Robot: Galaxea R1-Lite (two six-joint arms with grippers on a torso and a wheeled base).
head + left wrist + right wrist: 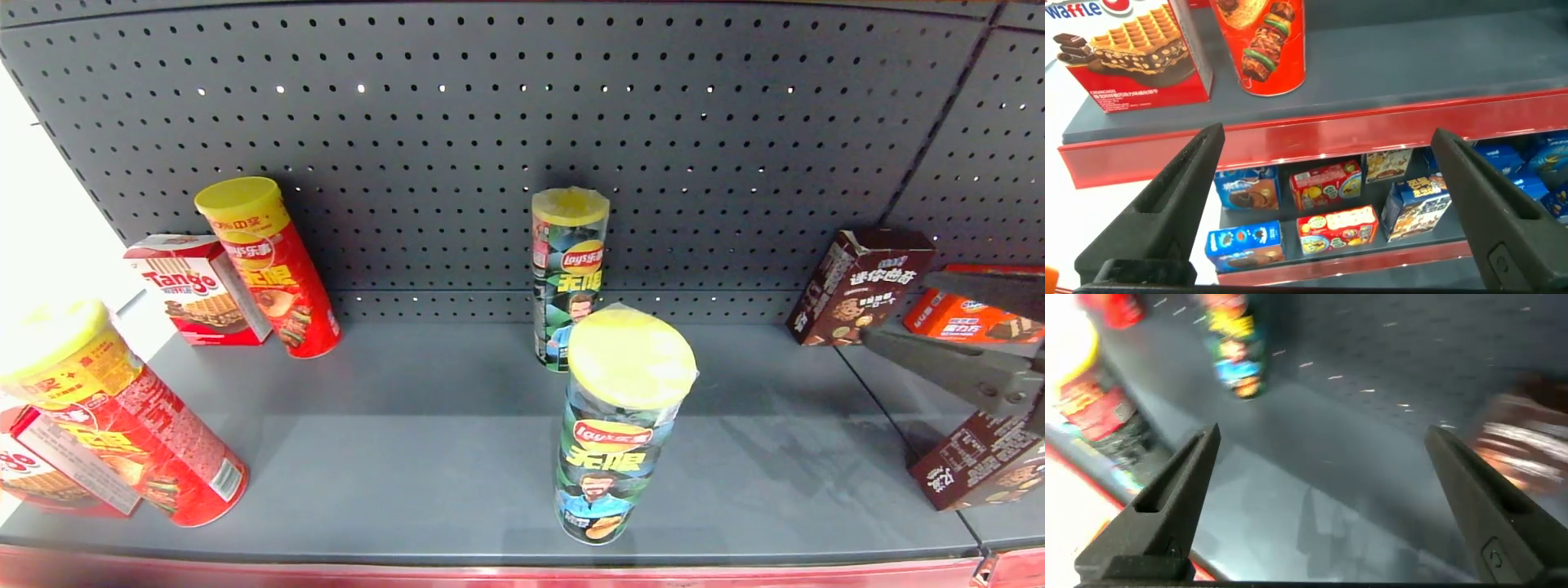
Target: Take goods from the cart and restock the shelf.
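Shelf [392, 441]: front green chip can [622, 425] upright near front edge, centre; rear green chip can [569, 278] upright behind it, near back panel. Right tool [1323, 437]: jaws apart, nothing held, above shelf's right end. Left tool [1327, 135]: jaws apart, nothing held, before front edge, left end.

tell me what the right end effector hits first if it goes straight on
Probably the bare shelf floor; the right end effector aims between a green can and the brown box, though depth is unclear.
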